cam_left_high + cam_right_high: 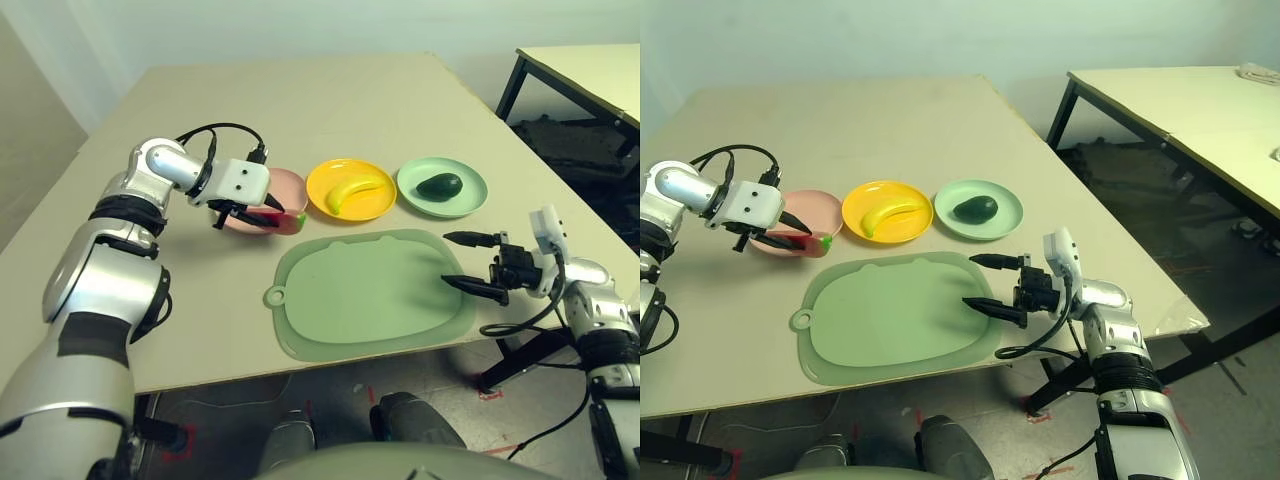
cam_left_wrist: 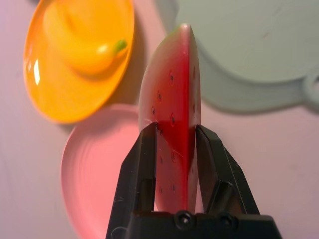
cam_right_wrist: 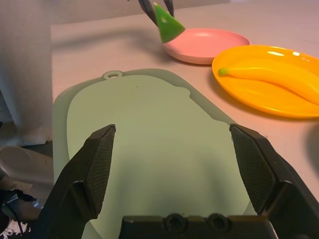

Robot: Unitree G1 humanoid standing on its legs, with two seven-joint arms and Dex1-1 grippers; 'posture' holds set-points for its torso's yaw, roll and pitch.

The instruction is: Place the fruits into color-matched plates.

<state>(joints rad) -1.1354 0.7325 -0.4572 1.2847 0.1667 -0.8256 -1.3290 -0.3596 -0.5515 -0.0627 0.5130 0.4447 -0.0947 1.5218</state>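
My left gripper point(image 1: 258, 213) is shut on the red watermelon wedge point(image 2: 172, 124) and holds it over the near edge of the pink plate point(image 1: 288, 184). In the left wrist view both black fingers point(image 2: 142, 169) press the wedge's flat red faces. The yellow banana point(image 1: 354, 192) lies in the yellow plate point(image 1: 325, 176). The dark green avocado point(image 1: 439, 186) rests in the mint green plate point(image 1: 470, 200). My right gripper point(image 1: 470, 262) hangs open over the right end of the green mat point(image 1: 370, 290), with nothing between its fingers.
The large green mat with a loop handle point(image 1: 277, 296) lies in front of the three plates. A second table point(image 1: 580, 75) stands at the far right beyond a gap. The beige table point(image 1: 300, 100) stretches far behind the plates.
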